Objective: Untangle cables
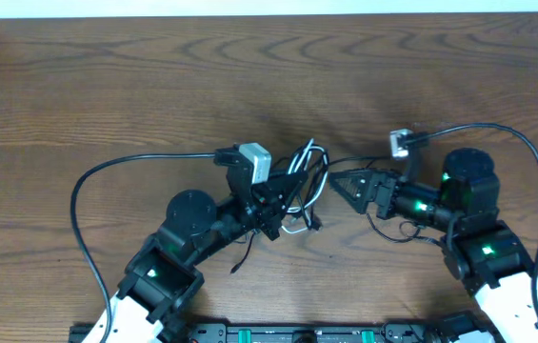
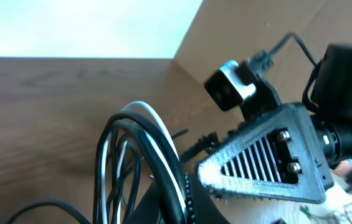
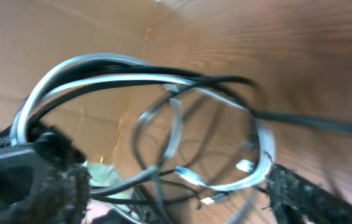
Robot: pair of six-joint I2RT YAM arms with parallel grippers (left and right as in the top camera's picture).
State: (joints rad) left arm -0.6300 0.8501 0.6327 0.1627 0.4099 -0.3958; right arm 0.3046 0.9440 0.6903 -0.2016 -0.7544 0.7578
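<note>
DESK: What does the overhead view show, from the left?

PHOTOGRAPHER: The left arm's wire [image 1: 88, 181] curves out wide across the table [image 1: 154, 86]. Then comes the left gripper [image 1: 276, 211], jaws pressed together on the cables [image 1: 305, 179], holding the knot at mid-table between the two arms. One white cord [image 2: 157, 134] arcs among the black ones. Just beside the bundle, the right gripper [image 1: 343, 183] points at it with jaws spread wide. Its wrist view shows several loops between the fingers, none pinched.

DESK: And the step in hand?

PHOTOGRAPHER: By my reading, choosing one strand. It would go best if the right gripper closed on a single cord, the white being easiest to tell apart, and drew it rightward against the left pinch. Closing on the whole bunch would likely tighten the knot.

DESK: Anything in the way?

PHOTOGRAPHER: A loose cord end [image 1: 242, 255] trails beneath the left gripper and could snag. Far right, the right arm's wire [image 1: 526, 148] arcs round from its wrist camera [image 1: 401, 143], well clear of both grippers' fingers.
</note>
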